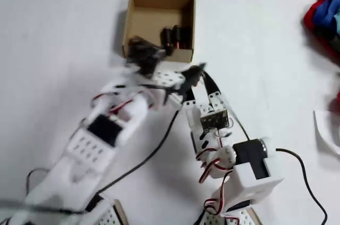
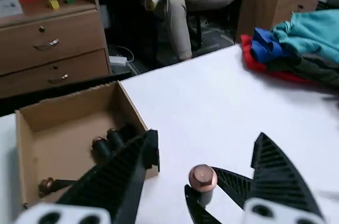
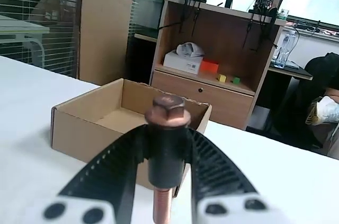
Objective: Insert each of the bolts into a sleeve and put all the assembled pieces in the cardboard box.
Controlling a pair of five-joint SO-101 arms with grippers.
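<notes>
My right gripper (image 3: 168,142) is shut on a black sleeve (image 3: 168,163) held upright, with a copper bolt (image 3: 168,110) through it and its shank sticking out below. It hangs just in front of the cardboard box (image 1: 139,9), near the front right corner. My left gripper (image 2: 206,149) is open, its fingers (image 2: 119,176) on either side of that held piece (image 2: 203,178) without touching it. Two assembled pieces (image 1: 173,36) lie inside the box against its front wall, and another bolt (image 2: 46,185) lies in a corner. From above, both grippers (image 1: 188,81) meet just before the box.
Red and blue cloth (image 1: 324,15) lies at the table's far right edge, with a white sheet (image 1: 326,129) beside it. Black cables (image 1: 154,150) run over the table between the arms. Bare white table (image 1: 58,49) spreads to the left of the box.
</notes>
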